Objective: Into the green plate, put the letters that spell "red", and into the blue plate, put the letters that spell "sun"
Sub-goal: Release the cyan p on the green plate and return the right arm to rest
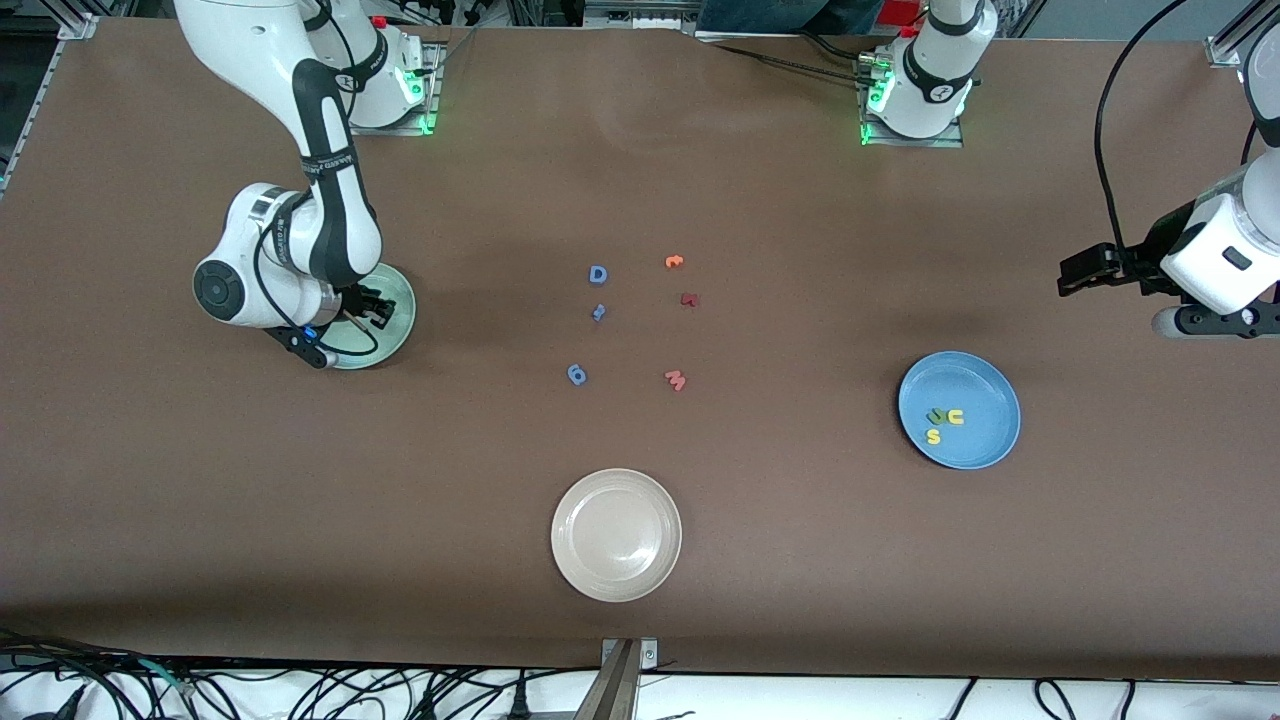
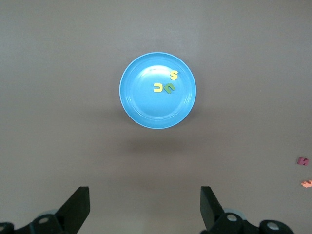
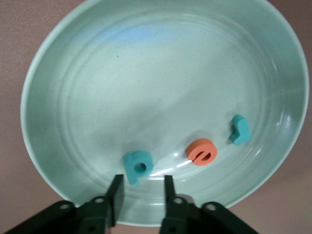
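Note:
The green plate (image 1: pixel 400 318) (image 3: pixel 48 73) lies toward the right arm's end of the table. In it lie the teal d (image 3: pixel 136 166), the orange e (image 3: pixel 201 151) and the teal r (image 3: pixel 239 129). My right gripper (image 3: pixel 142 187) (image 1: pixel 368 308) hangs low over this plate, open. The d lies just past its fingertips, with nothing between them. The blue plate (image 1: pixel 985 440) (image 2: pixel 146 107) holds the yellow s (image 1: pixel 934 436) (image 2: pixel 173 75), olive n (image 1: pixel 937 415) (image 2: pixel 169 88) and yellow u (image 1: pixel 956 417) (image 2: pixel 158 87). My left gripper (image 1: pixel 1075 272) (image 2: pixel 145 204) waits open, high over the table's left-arm end.
Mid-table lie a blue D (image 1: pixel 598 274), two smaller blue letters (image 1: pixel 598 313) (image 1: pixel 576 374), an orange t (image 1: pixel 674 262), a dark red letter (image 1: pixel 689 299) and a pink w (image 1: pixel 676 379). A cream-white plate (image 1: pixel 616 535) sits nearer the front camera.

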Controlling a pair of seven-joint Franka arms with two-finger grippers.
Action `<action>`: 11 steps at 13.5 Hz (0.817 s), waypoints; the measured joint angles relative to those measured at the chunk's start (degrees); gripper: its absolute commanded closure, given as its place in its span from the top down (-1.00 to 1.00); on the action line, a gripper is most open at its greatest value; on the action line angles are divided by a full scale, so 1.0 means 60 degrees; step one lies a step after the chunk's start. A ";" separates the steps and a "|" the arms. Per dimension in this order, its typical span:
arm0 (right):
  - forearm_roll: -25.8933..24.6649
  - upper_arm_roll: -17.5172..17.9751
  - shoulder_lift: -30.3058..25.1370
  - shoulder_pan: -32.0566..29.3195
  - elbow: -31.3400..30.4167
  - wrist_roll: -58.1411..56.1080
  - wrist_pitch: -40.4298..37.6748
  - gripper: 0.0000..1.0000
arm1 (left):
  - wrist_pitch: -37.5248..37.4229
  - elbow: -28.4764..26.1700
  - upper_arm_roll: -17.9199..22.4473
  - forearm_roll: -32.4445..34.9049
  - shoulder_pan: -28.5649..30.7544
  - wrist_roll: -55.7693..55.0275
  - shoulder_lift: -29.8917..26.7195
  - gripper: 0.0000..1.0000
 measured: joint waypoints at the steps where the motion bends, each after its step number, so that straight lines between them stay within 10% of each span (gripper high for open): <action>1: 0.0002 0.0001 0.0011 0.0000 0.0001 -0.0013 0.0003 0.97 | 0.0000 0.0000 0.0000 0.0000 0.0000 0.0000 0.0000 1.00; 6: 0.0013 -0.0319 -0.0212 0.0020 0.0506 -0.0085 -0.0506 0.98 | 0.0000 0.0000 -0.0001 0.0000 0.0000 0.0001 0.0001 1.00; 11: -0.1466 -0.1602 -0.0773 0.0000 0.3377 -0.0193 -0.3910 0.98 | 0.0000 0.0008 -0.0023 0.0000 -0.0024 0.0001 0.0006 1.00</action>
